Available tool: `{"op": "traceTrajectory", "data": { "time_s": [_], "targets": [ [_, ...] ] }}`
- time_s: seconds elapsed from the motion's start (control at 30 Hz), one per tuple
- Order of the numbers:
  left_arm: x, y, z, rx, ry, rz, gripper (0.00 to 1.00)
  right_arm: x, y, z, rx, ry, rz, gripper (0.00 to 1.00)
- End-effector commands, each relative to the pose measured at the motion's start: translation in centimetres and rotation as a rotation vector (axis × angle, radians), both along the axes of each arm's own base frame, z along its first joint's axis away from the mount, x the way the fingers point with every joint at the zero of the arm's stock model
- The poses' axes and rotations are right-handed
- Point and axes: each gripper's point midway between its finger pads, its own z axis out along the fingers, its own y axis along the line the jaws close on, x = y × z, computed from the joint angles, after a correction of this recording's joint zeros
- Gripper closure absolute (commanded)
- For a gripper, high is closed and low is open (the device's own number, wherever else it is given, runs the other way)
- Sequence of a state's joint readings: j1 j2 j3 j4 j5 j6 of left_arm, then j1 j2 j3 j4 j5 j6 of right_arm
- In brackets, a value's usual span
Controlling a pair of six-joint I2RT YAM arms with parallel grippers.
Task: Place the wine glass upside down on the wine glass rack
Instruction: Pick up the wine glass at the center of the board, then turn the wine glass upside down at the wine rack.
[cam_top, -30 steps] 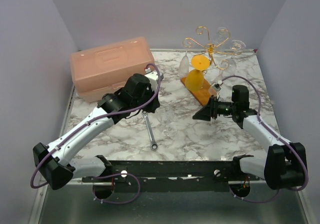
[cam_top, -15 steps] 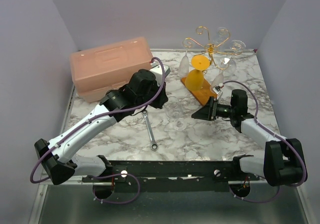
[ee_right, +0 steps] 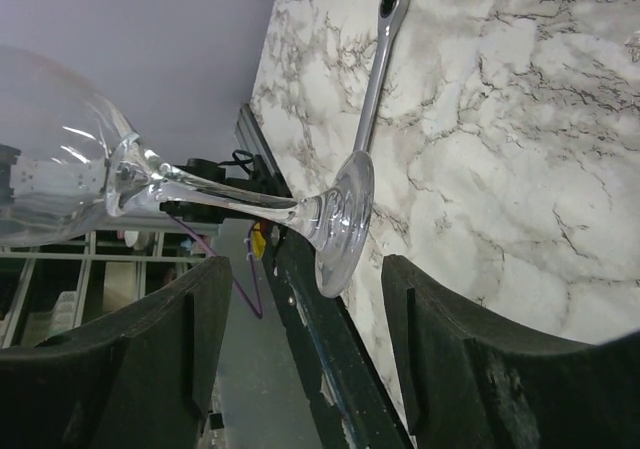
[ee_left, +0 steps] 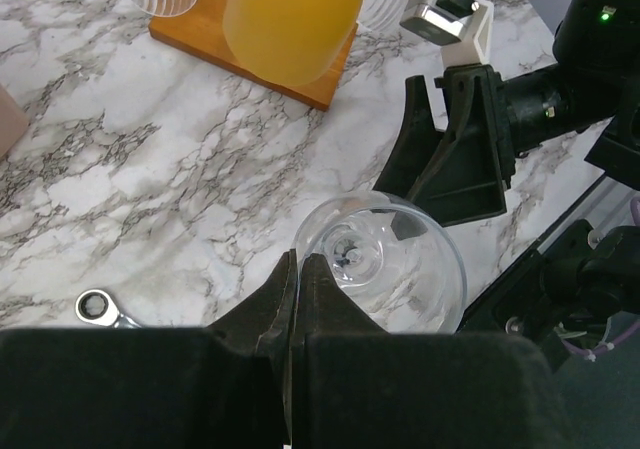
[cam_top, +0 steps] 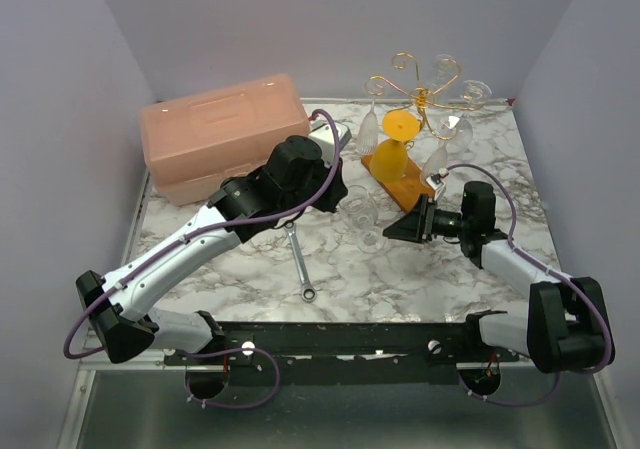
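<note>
- Step in hand, as I judge it: handover. The wine glass (cam_top: 360,211) is in the air mid-table, lying roughly sideways.
- left gripper (ee_left: 296,269): fingers nearly pressed together, pinching the bowl's rim wall.
- right gripper (ee_right: 305,279): fingers spread, with the glass foot between them, not clamped.
- Next move probably calls for the right gripper to close on the stem or foot before the left lets go, then flip the glass bowl-down.
- wine glass rack (cam_top: 424,97): far edge, right of centre, and the arms already carry an orange glass (cam_top: 400,129) and clear ones, so a free arm is needed.
- Pink toolbox (cam_top: 222,134): far-left corner.
- Wrench (cam_top: 298,254): lies toward the near edge, under the left arm.
</note>
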State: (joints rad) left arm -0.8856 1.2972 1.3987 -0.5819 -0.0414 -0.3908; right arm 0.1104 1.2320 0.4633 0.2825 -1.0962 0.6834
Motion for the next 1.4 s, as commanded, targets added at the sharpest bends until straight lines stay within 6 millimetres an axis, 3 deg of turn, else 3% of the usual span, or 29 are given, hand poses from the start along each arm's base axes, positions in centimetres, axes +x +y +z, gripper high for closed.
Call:
{"op": "traceTrajectory", "data": {
  "time_s": [0.0,0.37,0.7,0.9,0.97,1.13,1.37],
  "targets": [
    [0.8,-1.3,4.1,-0.124,-0.082,0.026,1.00,-0.3,-0.1,-0.1,-0.030,-0.026,0.008,0.33],
    [0.3,-2.1,4.8,-0.162,-0.102,0.029,1.00,-0.7,-0.1,0.3,-0.037,0.017,0.014,0.39],
    [-0.5,-2.7,5.7,-0.204,-0.122,0.024,1.00,-1.5,0.1,1.6,0.000,0.028,0.040,0.66],
    [-1.1,-2.4,5.8,-0.210,-0.126,0.017,1.00,-1.5,0.1,2.5,0.017,0.052,0.040,0.94],
    [-1.4,-2.1,5.8,-0.222,-0.134,0.014,1.00,-1.7,0.1,2.6,0.016,0.068,0.045,0.99],
    [-2.2,-1.5,5.8,-0.259,-0.141,-0.004,1.00,-2.2,-0.1,3.0,-0.004,0.083,0.043,1.00],
    [-3.5,-0.9,5.5,-0.303,-0.158,-0.044,0.64,-2.2,-0.4,3.8,-0.030,0.063,0.001,1.00]
  ]
}}
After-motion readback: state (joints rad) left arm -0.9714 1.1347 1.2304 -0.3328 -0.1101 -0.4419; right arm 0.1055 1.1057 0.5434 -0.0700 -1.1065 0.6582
